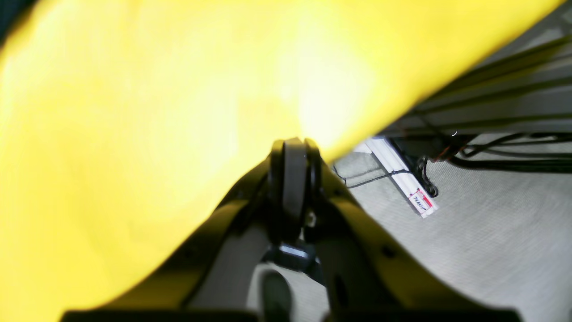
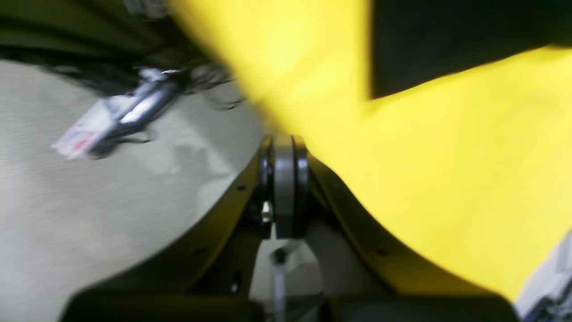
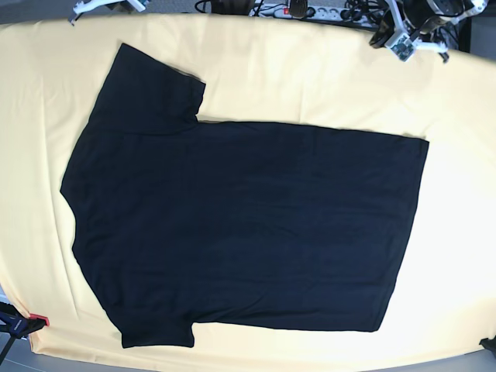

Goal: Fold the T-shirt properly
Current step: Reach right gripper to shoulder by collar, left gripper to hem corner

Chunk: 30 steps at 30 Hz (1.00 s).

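Left gripper (image 1: 293, 154): jaws pressed together, nothing between them, hanging past the edge of the yellow tablecloth (image 1: 156, 112). Behind it in the left wrist view: grey carpet (image 1: 491, 232), a white power strip (image 1: 404, 179) and black cables (image 1: 514, 156) on the floor.

Right gripper (image 2: 284, 152): jaws also together, holding nothing, at the tablecloth edge. Right wrist view is blurred; a black corner of the T-shirt (image 2: 447, 44) shows on the cloth at upper right, well apart from the gripper. A white power strip (image 2: 111, 120) lies on the carpet at left.

Base view: left gripper visible at top right. T-shirt (image 3: 240, 225) lies flat and fully spread on the tablecloth, plain black side up, unfolded. Collar end points to the view's left, hem to the right. One sleeve (image 3: 151, 89) reaches toward the far edge, the other (image 3: 155, 329) toward the near edge. Beyond the table's far edge: a jumble of cables and hardware (image 3: 403, 27).
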### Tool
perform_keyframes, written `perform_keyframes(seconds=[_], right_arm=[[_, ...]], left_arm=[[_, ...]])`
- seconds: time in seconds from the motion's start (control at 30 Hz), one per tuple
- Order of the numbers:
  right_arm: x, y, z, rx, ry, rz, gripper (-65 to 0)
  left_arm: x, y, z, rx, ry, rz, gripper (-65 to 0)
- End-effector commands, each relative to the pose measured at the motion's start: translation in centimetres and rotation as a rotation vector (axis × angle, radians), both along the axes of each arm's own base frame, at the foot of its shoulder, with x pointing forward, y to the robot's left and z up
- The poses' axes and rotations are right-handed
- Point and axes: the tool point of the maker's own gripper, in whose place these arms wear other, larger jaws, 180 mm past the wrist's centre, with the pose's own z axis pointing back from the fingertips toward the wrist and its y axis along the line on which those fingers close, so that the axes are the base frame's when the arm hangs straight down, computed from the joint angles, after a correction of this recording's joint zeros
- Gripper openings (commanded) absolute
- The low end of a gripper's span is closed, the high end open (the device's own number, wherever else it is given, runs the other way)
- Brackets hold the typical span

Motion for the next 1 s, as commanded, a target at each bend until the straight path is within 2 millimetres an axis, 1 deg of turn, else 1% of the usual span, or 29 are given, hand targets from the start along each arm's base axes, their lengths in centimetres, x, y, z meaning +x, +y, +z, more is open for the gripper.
perform_keyframes(seconds=[0.0, 0.13, 0.2, 0.27, 0.4, 0.47, 0.57, 0.6, 0.7, 0.73, 0.77, 0.8, 0.97], right_arm=[[1.3, 0.4, 0.7, 0.019, -0.05, 0.013, -65.0], [6.0, 1.4, 1.9, 0.054, -0.19, 0.055, -65.0], [7.9, 2.2, 2.6, 0.098, -0.23, 0.074, -65.0], [9.5, 3.0, 3.2, 0.146, -0.258, 0.085, -65.0], [11.6, 3.8, 4.4, 0.19, -0.325, 0.102, -65.0], [12.2, 3.3, 3.7, 0.177, -0.326, 0.098, -65.0], [12.5, 2.6, 2.3, 0.153, -0.303, 0.086, -65.0], [12.4, 2.4, 1.9, 0.148, -0.293, 0.083, -65.0], [12.2, 2.0, 1.1, 0.139, -0.277, 0.07, -65.0], [12.2, 1.9, 1.0, 0.138, -0.277, 0.065, -65.0], [12.3, 1.8, 1.0, 0.137, -0.279, 0.061, -65.0], [12.3, 1.8, 1.0, 0.137, -0.281, 0.058, -65.0], [12.3, 1.9, 1.1, 0.139, -0.282, 0.055, -65.0]], left_arm=[[1.2, 0.1, 0.8, 0.022, -0.06, -0.034, -65.0], [4.3, 0.2, 1.9, 0.05, -0.185, -0.139, -65.0], [6.0, 0.9, 2.2, 0.086, -0.245, -0.19, -65.0], [7.9, 1.9, 2.6, 0.113, -0.301, -0.23, -65.0], [10.8, 4.0, 2.3, 0.154, -0.35, -0.342, -65.0], [11.8, 4.8, 1.9, 0.166, -0.355, -0.421, -65.0], [12.8, 5.5, 1.5, 0.173, -0.365, -0.558, -65.0], [13.1, 5.6, 1.3, 0.174, -0.37, -0.6, -62.3], [13.8, 6.1, 0.6, 0.194, -0.355, -0.693, -44.9], [14.0, 6.3, 0.2, 0.206, -0.341, -0.711, -40.4], [14.3, 6.4, -0.1, 0.22, -0.333, -0.725, -37.7], [14.5, 6.6, -0.6, 0.238, -0.321, -0.739, -36.9], [15.3, 8.1, -3.0, 0.32, -0.264, -0.788, -36.8]])
